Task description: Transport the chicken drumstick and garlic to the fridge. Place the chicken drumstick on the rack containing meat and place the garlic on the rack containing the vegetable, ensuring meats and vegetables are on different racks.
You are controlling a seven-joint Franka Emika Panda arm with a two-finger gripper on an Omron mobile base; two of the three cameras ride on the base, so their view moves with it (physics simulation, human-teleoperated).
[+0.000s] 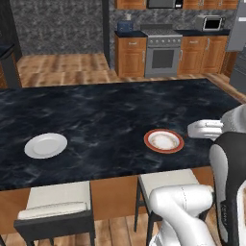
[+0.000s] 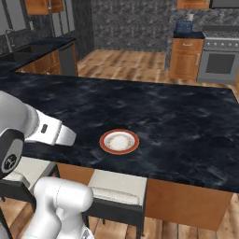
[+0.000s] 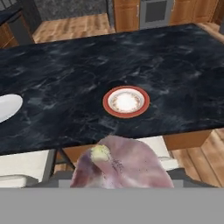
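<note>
The garlic (image 3: 118, 164) is a rounded, pale lump with a pinkish-purple skin and a yellowish tip. It sits close at the bottom of the hand view, held in the air before the counter's near edge. My gripper (image 3: 120, 180) is shut on it, and the lump hides the fingertips. The chicken drumstick is out of view. A tall grey appliance edge (image 1: 239, 33) at the far right of the left base view may be the fridge.
A white dish with a red-orange rim (image 1: 164, 141) (image 2: 119, 141) (image 3: 126, 101) lies on the black marble island (image 1: 105, 115). A plain white plate (image 1: 45, 145) lies to its left. Two stools (image 1: 57, 202) (image 1: 168, 181) stand at the near edge. A steel oven (image 1: 162, 55) stands behind.
</note>
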